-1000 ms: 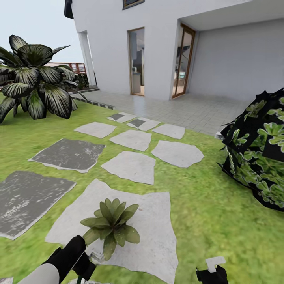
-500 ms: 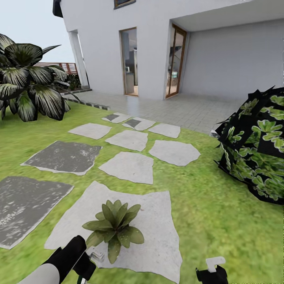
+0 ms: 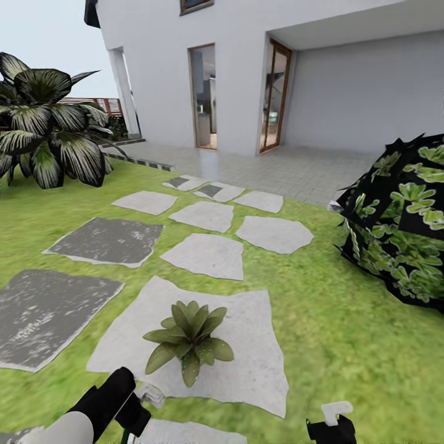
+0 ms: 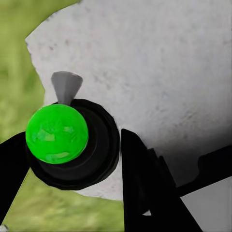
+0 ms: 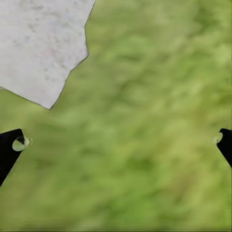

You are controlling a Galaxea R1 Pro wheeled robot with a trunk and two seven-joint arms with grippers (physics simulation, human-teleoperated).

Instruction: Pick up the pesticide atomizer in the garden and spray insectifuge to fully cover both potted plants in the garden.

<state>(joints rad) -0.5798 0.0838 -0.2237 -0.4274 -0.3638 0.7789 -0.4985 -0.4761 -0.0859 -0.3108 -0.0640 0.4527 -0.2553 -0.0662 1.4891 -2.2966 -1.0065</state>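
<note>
Pesticide atomizer (image 4: 72, 140) sits clamped between left gripper (image 4: 67, 159) fingers.

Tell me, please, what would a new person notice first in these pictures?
Probably the small potted plant, a green rosette sitting on a pale stepping stone just ahead of the left gripper. Next, that gripper is shut on the pesticide atomizer with its bright green mark, and a dark striped-leaf palm stands far left.

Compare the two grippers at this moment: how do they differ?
The left gripper is shut on the pesticide atomizer above a pale stepping stone; the right gripper is open, holds nothing, and hangs over lawn. Both have black fingers.
</note>
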